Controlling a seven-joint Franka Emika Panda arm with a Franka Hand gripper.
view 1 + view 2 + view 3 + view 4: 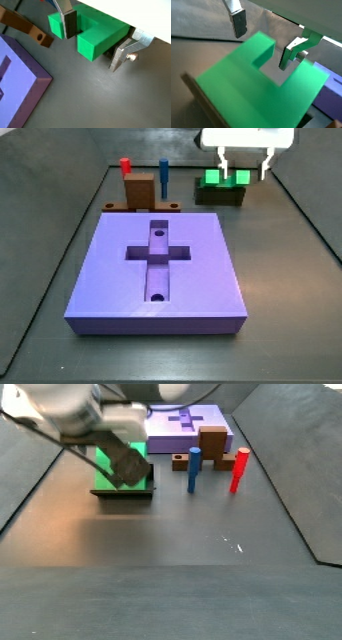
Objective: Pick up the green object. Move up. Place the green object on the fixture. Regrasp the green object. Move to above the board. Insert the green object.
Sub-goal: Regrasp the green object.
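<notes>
The green object (97,37) is a bright U-shaped block resting on the dark fixture (221,197), seen in both side views at the back beside the board (201,278). My gripper (93,50) is open and straddles it. One finger (69,24) lies in the gap between the prongs, and the other finger (125,54) stands clear of the block's side. A wrist view shows the green object (264,90) large below the gripper (262,50). In a side view the arm hides most of the gripper above the green object (127,464) and the fixture (123,492).
A tan wooden block (140,190) with a red peg (126,166) and a blue peg (163,173) behind it stands just beyond the board, left of the fixture. Its flat brown base strip (23,27) with a hole lies near the board's corner (20,80). Dark walls ring the floor.
</notes>
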